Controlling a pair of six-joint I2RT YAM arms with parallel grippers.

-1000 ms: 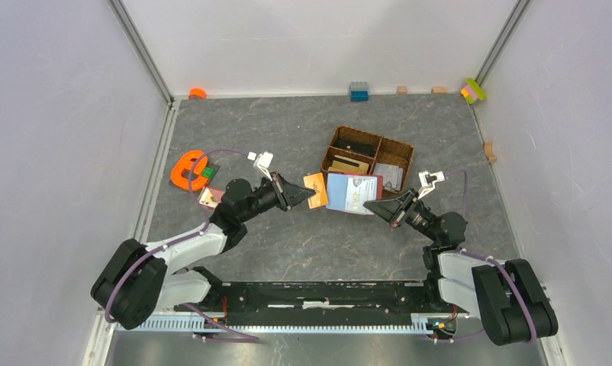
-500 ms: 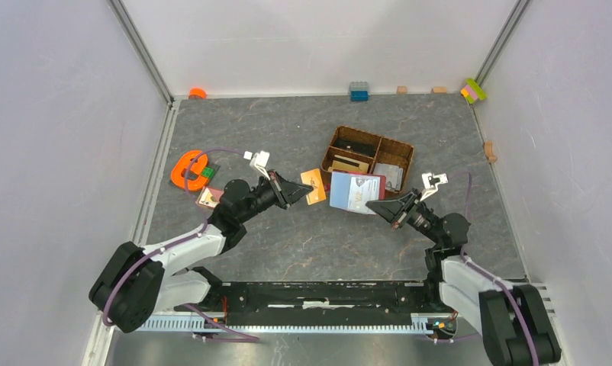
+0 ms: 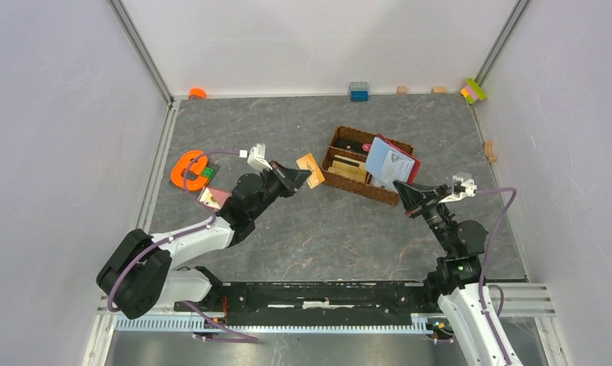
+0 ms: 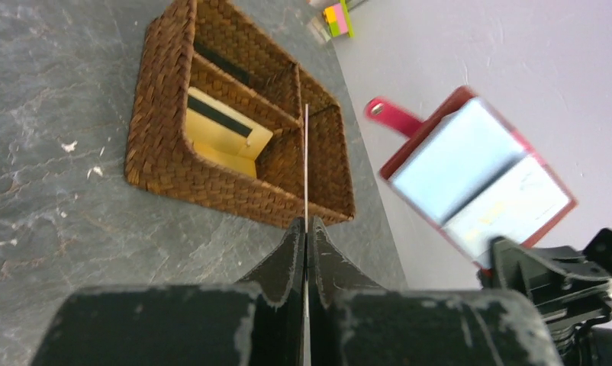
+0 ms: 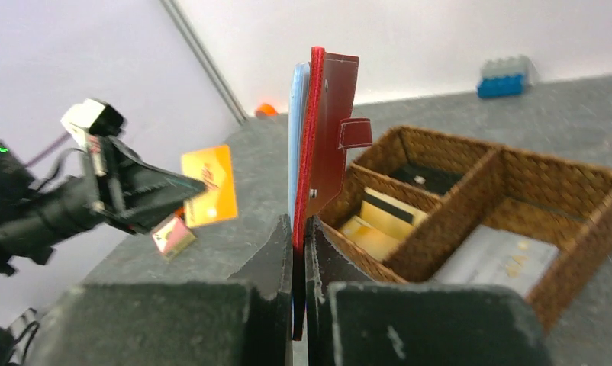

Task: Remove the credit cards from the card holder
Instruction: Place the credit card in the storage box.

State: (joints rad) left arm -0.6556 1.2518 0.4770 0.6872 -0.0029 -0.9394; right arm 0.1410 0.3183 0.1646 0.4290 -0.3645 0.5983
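The dark red card holder [image 3: 411,163] hangs open above the wicker basket, with my right gripper [image 3: 404,191] shut on its lower edge. Light blue credit cards [image 3: 387,158] show inside it. In the right wrist view the card holder [image 5: 330,130] stands edge-on between the jaws of that gripper [image 5: 299,229]. An orange credit card [image 3: 311,169] is pinched in my left gripper [image 3: 299,175], in the air left of the basket. In the left wrist view this card [image 4: 306,160] is a thin edge rising from the shut left gripper [image 4: 306,229], and the card holder [image 4: 478,175] floats to the right.
The brown wicker basket [image 3: 347,180] holds tan and grey cards in its compartments. A small pink card [image 3: 211,197] lies on the table by the left arm. An orange ring object [image 3: 187,169] sits at the left. A blue brick [image 3: 358,91] and small blocks line the back wall.
My right gripper has lifted the card holder up and to the back right, over the basket. The left gripper, with the orange card, has drawn slightly back and away from the holder.
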